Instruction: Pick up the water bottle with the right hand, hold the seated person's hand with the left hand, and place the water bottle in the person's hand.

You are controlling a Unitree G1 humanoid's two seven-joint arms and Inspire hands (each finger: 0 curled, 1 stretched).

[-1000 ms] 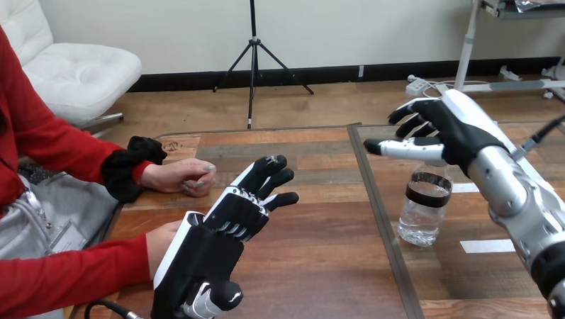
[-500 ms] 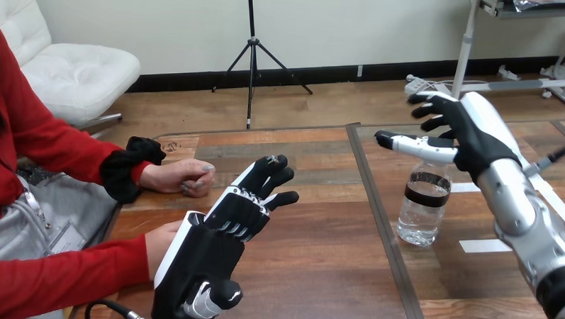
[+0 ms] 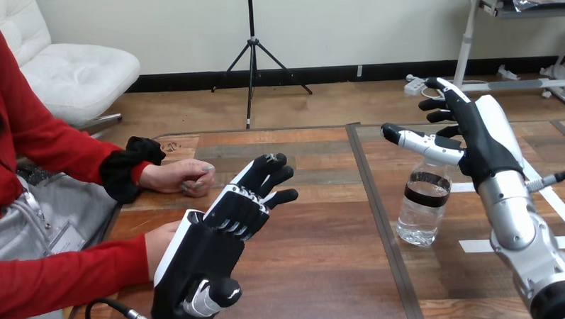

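Note:
A clear water bottle (image 3: 423,203) with a dark label band stands upright on the table, right of the centre seam. My right hand (image 3: 478,142) hovers above and just right of the bottle's top, open, thumb stretched out over the cap, not touching it. My left hand (image 3: 212,250) is raised at the lower left, open with straight fingers pointing up and right. It covers most of the person's near hand (image 3: 157,247), whose heel shows at its left edge; no fingers curl round it. The person's far hand (image 3: 181,176) rests on the table as a loose fist.
The wooden table (image 3: 319,272) has a dark seam (image 3: 377,213) running front to back left of the bottle. White tape marks (image 3: 481,245) lie on the table right of the bottle. The person's red sleeves come in from the left edge.
My right hand has moved right and turned more upright, its thumb now over the bottle's top. The left hand, the bottle and the person's hands have stayed put.

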